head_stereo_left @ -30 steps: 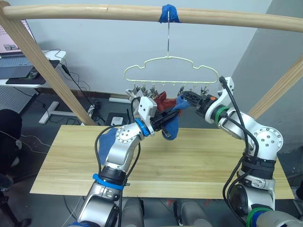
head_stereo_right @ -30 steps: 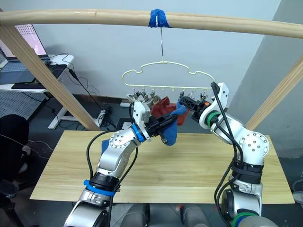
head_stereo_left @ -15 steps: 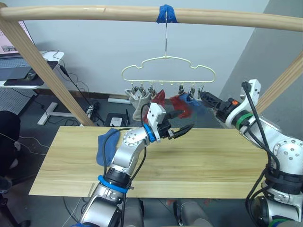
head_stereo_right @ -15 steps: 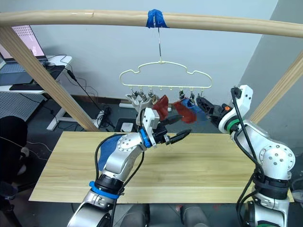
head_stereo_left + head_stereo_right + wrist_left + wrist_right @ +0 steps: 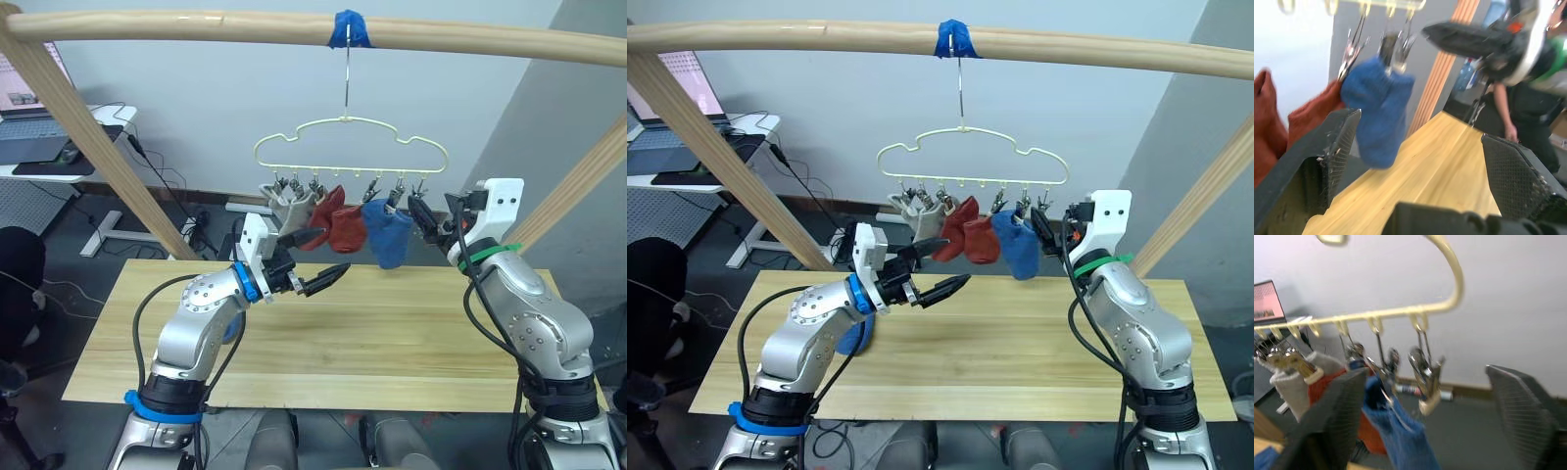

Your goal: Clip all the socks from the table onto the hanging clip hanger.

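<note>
Five socks hang from the hanger [image 5: 351, 145] under the rail: two grey [image 5: 282, 202], two red [image 5: 336, 222] and one blue sock [image 5: 387, 233], each pinched in a small metal clip. One clip [image 5: 1424, 374] at the hanger's right end hangs bare.

One more blue sock [image 5: 855, 336] lies on the desk [image 5: 411, 333], at its left part, mostly hidden behind the left forearm.

Left pincer [image 5: 312, 261] is spread and holds nothing; it hovers over the desk, just below the red socks, pointing right. Right pincer [image 5: 431, 223] sits high beside the hanging blue sock, close to the bare clip. Its fingers [image 5: 1327, 426] are spread wide and empty in its wrist view.

Judging from this, the last sock lies down and to the left of the left pincer, back toward that arm's own elbow. That arm is much the nearer one. How the sock's long axis runs cannot be told, since the arm covers most of it.
</note>
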